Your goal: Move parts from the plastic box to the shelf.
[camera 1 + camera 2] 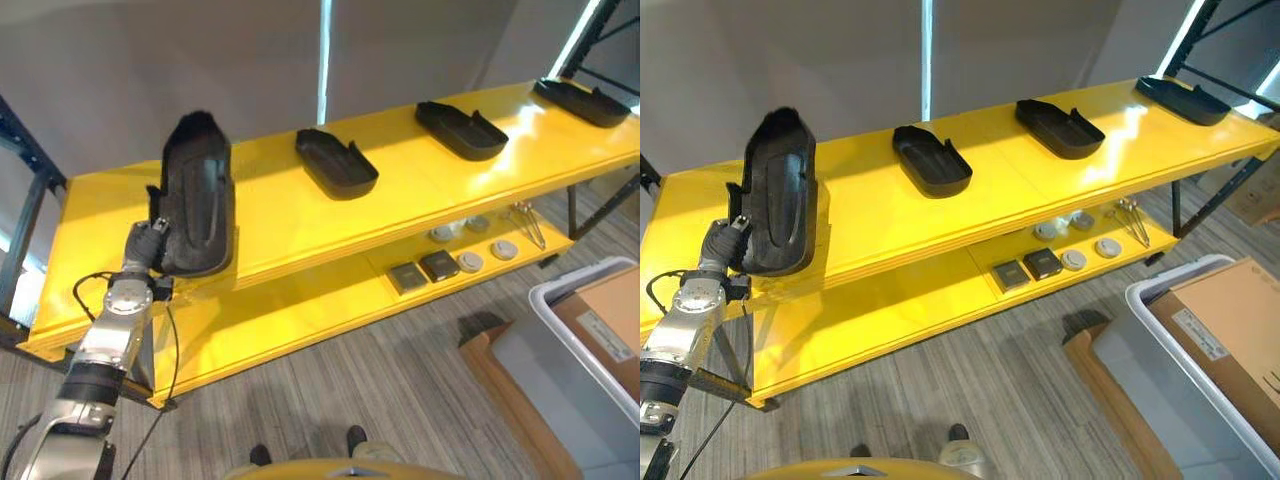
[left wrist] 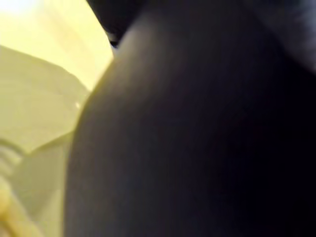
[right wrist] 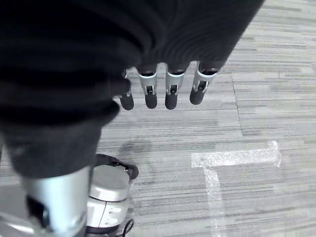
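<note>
A: Where's the part?

B: Black moulded part (image 1: pixel 195 195) is at the left end of the yellow shelf (image 1: pixel 280 215), top tier, held up above it & leaning a bit, hollow side facing the cam. Its lower end is in the air above the shelf's front edge.

A: Who's got it?

B: Left hand (image 1: pixel 147 243) is up against its lower left edge, touching. Fingers are hidden behind the part, so can't tell if they're curled round it or flat. Left wrist view is just a dark blurry surface w/ yellow beside it.

A: Right hand?

B: Right hand (image 3: pixel 163 91) hangs over the grey striped floor, fingers straight & relaxed, holding nothing.

A: Other stuff on the shelf?

B: Three more black parts lying flat along the top tier: one mid (image 1: pixel 336 163), one further right (image 1: pixel 461 130), one at the far right end (image 1: pixel 582 101). Lower tier has small square & round bits (image 1: pixel 452 262). Plastic box (image 1: pixel 560 305), pale grey, is on the floor at right, w/ a cardboard carton (image 1: pixel 605 320) in it.
</note>
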Available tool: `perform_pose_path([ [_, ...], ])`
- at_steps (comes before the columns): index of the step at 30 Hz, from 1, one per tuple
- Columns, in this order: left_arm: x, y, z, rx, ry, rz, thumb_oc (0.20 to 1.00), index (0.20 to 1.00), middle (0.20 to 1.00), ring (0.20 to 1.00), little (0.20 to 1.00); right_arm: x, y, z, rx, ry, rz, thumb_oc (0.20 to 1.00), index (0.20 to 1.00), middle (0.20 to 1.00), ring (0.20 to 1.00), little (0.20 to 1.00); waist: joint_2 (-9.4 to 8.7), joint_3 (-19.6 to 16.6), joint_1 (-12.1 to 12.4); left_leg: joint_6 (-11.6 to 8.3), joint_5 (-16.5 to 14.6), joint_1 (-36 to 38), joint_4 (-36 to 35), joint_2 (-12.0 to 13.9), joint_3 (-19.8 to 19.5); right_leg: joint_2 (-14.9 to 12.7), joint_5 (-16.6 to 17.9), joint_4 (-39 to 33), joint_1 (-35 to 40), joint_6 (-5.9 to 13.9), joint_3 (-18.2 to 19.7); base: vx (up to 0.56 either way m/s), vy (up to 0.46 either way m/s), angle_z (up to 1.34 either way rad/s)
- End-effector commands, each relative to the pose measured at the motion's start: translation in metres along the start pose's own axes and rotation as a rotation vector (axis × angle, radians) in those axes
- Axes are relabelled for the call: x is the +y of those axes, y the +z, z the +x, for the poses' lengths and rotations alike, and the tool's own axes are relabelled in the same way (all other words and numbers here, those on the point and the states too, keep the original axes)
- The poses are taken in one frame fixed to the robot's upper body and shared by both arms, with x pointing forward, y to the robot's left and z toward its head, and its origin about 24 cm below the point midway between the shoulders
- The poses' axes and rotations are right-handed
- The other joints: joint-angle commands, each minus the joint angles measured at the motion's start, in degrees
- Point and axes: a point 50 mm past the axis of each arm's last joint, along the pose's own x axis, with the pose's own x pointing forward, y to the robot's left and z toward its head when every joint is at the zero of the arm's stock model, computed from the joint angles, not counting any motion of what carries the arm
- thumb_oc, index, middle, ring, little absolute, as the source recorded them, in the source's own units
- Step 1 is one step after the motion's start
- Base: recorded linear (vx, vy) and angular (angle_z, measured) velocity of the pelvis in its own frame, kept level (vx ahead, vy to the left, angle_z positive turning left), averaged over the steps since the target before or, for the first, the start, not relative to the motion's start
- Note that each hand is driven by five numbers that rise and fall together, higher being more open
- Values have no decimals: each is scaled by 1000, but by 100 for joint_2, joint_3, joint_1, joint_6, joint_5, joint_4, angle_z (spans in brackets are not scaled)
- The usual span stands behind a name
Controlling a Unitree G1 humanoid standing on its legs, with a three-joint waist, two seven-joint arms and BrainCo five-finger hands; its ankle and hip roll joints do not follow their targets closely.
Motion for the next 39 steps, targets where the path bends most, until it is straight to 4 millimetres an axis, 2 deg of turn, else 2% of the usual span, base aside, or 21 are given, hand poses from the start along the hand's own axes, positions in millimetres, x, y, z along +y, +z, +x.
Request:
perform_pose_path([
  [1,31,60,22,-177,164,1,200,200,200,200,200,-22,1,0,9,-33,-41,1000,1000,1000,1000,1000,39,131,18,-241,-199,-220,588,570,-158,-215,-322,676,-191,287,45,-3,2,-8],
  [8,51,64,38,-77,267,2,200,200,200,200,200,-31,2,0,3,-37,-44,1000,1000,1000,1000,1000,124,236,-145,-264,-178,-366,665,611,-85,-194,-333,737,-359,266,154,-9,-4,-3],
  [15,74,54,48,65,352,127,200,200,200,200,200,-34,-4,-1,8,-35,-54,1000,1000,1000,1000,1000,167,318,-342,-289,-176,-420,726,663,-5,-174,-373,806,-457,252,254,22,-8,-6],
  [21,75,51,51,146,376,80,200,200,200,200,200,-40,-1,-1,-3,-48,-54,1000,1000,1000,1000,1000,167,437,-430,-297,-182,-483,752,666,6,-157,-370,794,-535,234,320,-25,6,-8],
  [33,90,22,46,292,459,89,200,200,200,200,200,-37,-3,-1,5,-28,-35,1000,1000,1000,1000,1000,144,511,-551,-309,-194,-420,776,689,74,-167,-359,764,-502,243,395,39,0,-2],
  [39,95,27,48,296,505,35,200,200,200,200,200,-45,2,-1,-14,-43,-24,1000,1000,1000,1000,1000,128,688,-619,-300,-218,-590,850,686,45,-146,-400,874,-706,213,485,-25,17,-4],
])
